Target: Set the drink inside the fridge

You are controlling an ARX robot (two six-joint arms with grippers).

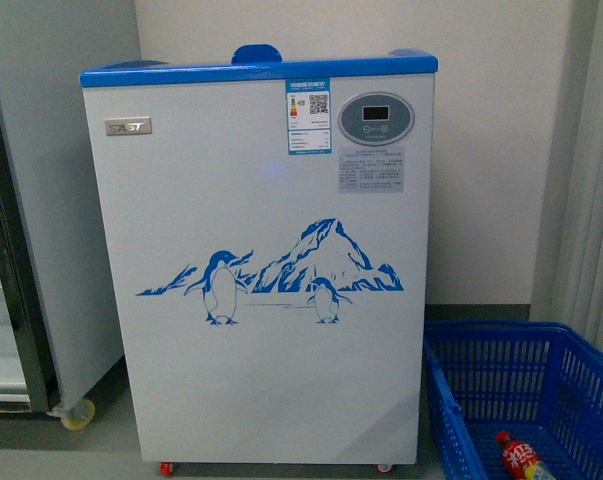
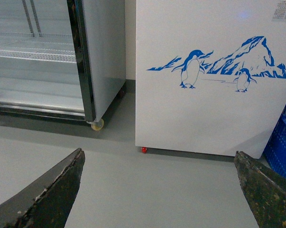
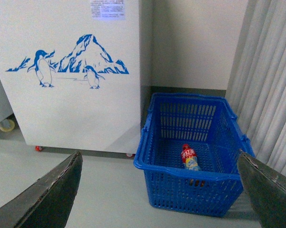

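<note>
Zero steps finished, judging by the left fingers [image 2: 52,194] and right fingers [image 3: 50,192]: both pairs spread wide, empty, low in front of the fridge [image 1: 261,330]. Just to the right of the fridge, on the floor, inside the blue basket [image 3: 180,169], lying on its side and untouched: the drink [image 3: 190,157]. Left to do, by the look of it: reach down into the basket, pinch the drink, raise it past the fridge's blue top rim [image 1: 181,73], get the top open if closed (cannot tell from this low angle), and set it inside.
</note>
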